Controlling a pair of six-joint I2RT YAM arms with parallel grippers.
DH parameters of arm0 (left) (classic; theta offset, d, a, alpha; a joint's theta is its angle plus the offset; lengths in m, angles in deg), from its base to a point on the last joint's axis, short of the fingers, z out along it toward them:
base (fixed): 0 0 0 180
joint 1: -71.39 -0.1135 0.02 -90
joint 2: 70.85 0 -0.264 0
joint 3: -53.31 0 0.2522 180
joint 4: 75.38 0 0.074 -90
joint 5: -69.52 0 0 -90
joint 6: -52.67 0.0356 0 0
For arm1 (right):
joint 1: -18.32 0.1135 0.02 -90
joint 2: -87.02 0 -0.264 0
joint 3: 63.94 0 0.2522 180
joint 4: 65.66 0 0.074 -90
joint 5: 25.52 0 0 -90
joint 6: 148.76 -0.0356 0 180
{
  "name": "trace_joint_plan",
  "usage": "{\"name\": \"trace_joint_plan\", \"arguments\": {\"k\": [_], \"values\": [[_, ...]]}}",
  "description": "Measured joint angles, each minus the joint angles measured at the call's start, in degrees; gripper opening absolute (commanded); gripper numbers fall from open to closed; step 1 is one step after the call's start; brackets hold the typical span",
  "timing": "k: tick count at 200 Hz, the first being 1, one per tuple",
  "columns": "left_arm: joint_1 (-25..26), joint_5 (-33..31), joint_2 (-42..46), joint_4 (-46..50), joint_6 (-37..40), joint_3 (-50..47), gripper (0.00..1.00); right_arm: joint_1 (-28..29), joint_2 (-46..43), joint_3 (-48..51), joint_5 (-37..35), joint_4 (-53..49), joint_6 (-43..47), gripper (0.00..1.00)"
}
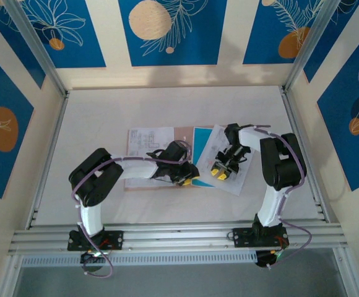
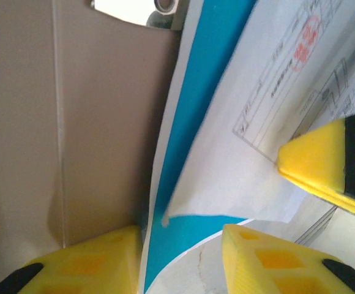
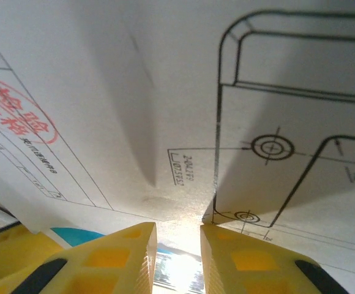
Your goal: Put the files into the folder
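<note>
The left gripper (image 1: 186, 180) is seen at the folder's (image 1: 182, 135) right edge, jaws parted, with the teal sheet's (image 1: 201, 137) edge lying between them. Just right of the folder, the right gripper (image 1: 223, 173) is set at a printed sheet (image 1: 215, 143), jaws narrowly apart; whether it is gripped cannot be told. A second printed sheet (image 1: 147, 141) is laid on the folder's left half.
</note>
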Motion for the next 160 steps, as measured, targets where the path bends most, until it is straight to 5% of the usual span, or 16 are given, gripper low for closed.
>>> {"name": "trace_joint_plan", "arguments": {"k": [76, 160], "values": [[0.0, -0.2, -0.7, -0.1, 0.0, 0.0, 0.29, -0.3, -11.0, -0.3, -4.5, 2.3, -1.1, 0.32], [0.0, -0.2, -0.7, -0.1, 0.0, 0.1, 0.31, -5.1, 3.8, -18.4, -10.7, 6.9, -10.3, 0.27]]}}
